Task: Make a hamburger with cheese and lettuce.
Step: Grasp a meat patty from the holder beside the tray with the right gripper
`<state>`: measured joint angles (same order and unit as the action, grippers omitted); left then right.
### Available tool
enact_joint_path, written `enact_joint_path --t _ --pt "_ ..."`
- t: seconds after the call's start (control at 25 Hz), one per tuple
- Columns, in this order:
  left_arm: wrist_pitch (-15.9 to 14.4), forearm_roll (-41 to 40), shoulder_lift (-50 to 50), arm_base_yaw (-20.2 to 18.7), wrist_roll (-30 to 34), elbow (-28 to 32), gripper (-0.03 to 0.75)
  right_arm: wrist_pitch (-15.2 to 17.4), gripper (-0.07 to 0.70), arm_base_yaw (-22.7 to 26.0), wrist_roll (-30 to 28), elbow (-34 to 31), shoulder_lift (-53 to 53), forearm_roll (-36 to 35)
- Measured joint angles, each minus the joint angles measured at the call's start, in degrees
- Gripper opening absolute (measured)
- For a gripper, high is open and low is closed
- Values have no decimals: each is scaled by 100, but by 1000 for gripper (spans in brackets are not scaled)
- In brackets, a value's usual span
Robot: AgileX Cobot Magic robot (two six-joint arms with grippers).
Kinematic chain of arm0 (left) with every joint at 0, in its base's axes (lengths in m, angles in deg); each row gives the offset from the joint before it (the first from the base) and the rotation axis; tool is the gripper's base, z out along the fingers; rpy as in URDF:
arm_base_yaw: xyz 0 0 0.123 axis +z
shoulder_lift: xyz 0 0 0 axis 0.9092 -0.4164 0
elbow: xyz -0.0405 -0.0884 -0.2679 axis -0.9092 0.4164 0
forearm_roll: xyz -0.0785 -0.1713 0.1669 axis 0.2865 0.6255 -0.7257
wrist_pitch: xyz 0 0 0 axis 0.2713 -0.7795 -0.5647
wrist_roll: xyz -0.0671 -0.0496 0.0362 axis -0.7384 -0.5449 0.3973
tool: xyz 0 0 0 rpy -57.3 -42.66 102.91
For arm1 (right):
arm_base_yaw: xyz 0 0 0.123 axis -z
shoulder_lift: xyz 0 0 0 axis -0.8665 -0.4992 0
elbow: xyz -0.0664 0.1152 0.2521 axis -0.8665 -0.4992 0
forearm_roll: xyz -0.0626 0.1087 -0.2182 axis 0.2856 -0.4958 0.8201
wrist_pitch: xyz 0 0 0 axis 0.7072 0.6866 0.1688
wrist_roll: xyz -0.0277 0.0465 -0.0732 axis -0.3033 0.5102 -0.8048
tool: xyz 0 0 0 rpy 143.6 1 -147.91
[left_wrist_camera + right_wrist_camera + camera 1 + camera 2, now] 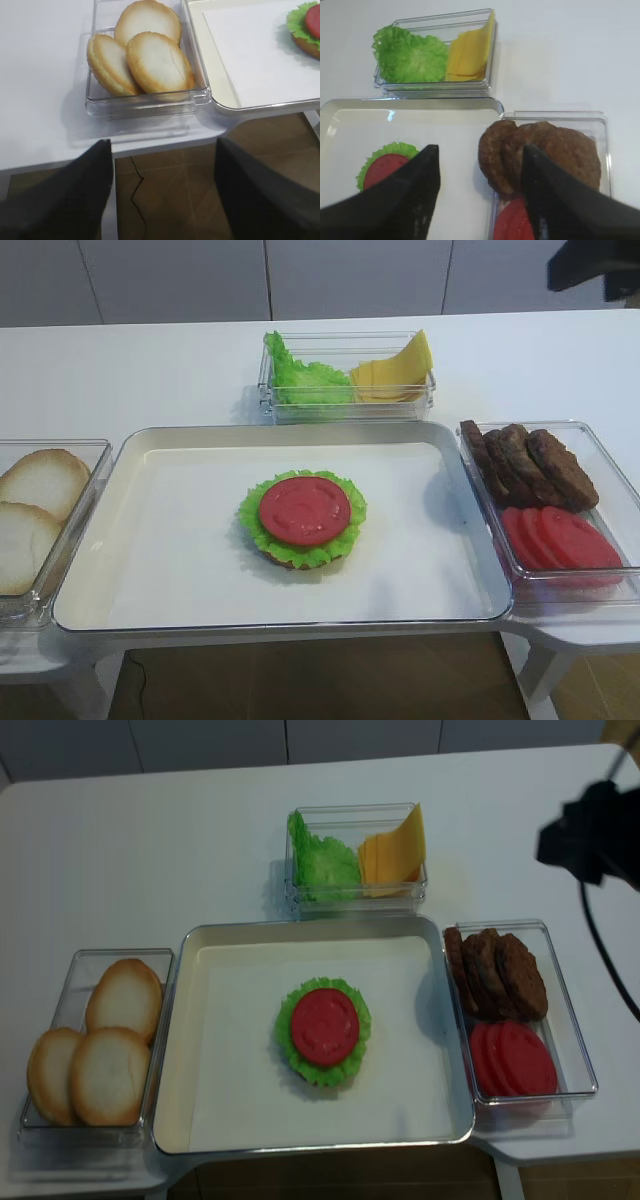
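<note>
**Both jaws open and empty away from a part-built hamburger**

The right gripper fills the bottom of its wrist view, its two dark jaws spread wide apart with nothing between them and touching nothing. It hangs high to the right of the tray, and in its view one jaw shows against the tray floor and the other against the clear bin that sits just beside the tray on that side.

The left gripper is likewise spread wide and empty. It hangs off the near edge of the bench, left of the tray, with the brown floor visible between its jaws.

Nearest along the tray's sides are the tomato slices in the right bin and the bun halves in a clear bin on the left. Behind the tomato slices, in the same right bin, lie the brown patties, straight ahead of the right gripper.

The hamburger sits in the middle of the tray: a tan base, a frilly green rim and a red tomato slice on top. It lies to the left of the right gripper's jaws and apart from them.

Beyond the tray's far edge stands another clear bin. The lettuce fills its left half and the cheese leans in its right half, well ahead of the right gripper.
</note>
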<state>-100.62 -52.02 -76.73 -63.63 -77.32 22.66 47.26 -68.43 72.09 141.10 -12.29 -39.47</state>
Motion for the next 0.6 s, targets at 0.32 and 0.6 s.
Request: enact_joint_path --t 0.32,0.6 --pt "0 0 0 0 0 0 471 215 410 -1542 1598 841 -1535 2167" --pt "0 0 0 0 0 0 471 789 409 -2029 2157 1260 -2655 3146"
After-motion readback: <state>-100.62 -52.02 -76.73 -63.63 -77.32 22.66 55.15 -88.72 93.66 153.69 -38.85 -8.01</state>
